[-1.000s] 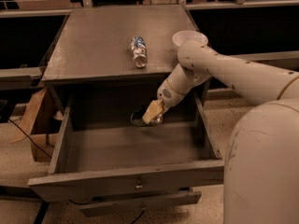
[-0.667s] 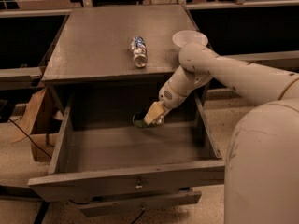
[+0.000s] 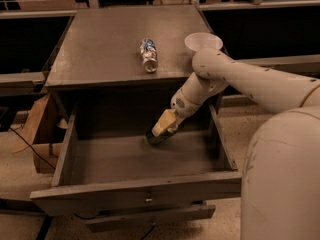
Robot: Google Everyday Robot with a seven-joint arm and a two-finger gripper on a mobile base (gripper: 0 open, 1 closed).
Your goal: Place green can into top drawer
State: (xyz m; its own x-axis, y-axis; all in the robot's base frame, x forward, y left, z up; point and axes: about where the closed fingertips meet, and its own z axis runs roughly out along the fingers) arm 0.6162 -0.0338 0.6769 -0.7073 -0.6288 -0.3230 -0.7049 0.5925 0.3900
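Grey cabinet top [image 3: 100, 49] behind, and the gripper [image 3: 158, 133], releasing the green can [image 3: 152, 139], has dipped lower into the open top drawer [image 3: 135, 191], bare floor left and forward.

Workshop-like room: grey cabinet [image 3: 115, 44], floor cable [image 3: 31, 150]; claw [image 3: 158, 135] inside top drawer [image 3: 135, 193].

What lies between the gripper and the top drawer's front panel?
Only bare drawer floor, in the camera view; the gripper is low at the back of the top drawer, at the green can.
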